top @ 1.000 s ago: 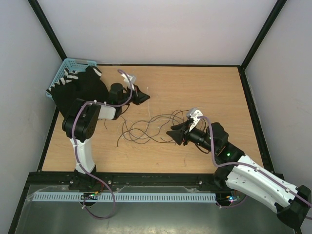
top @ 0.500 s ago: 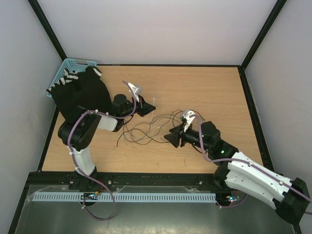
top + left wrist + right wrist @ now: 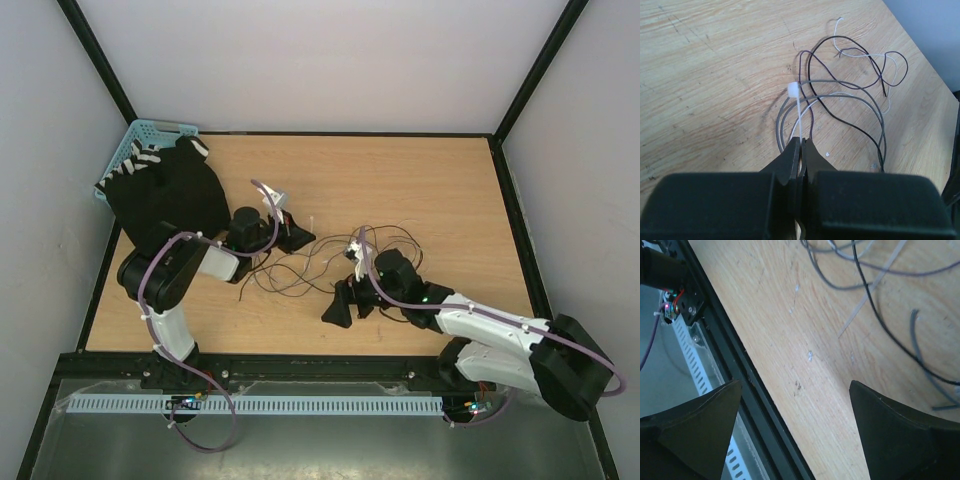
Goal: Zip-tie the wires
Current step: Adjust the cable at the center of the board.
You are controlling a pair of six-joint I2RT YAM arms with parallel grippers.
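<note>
Left wrist view: left pincer [image 3: 801, 145] clamped shut on the white zip tie [image 3: 798, 112], its head by the wires [image 3: 850, 95] lying mid-tabletop [image 3: 715, 75]. Right pincer [image 3: 795, 425] gapes empty, nearer. Likely the looping step; next, gather the strands.

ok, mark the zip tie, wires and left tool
zip tie [image 3: 798, 114]: left wrist view, middle of the white strip.
wires [image 3: 810, 81]: left wrist view, strands crossing beside the tie's head.
left tool [image 3: 801, 141]: left wrist view, between its closed fingertips.
</note>
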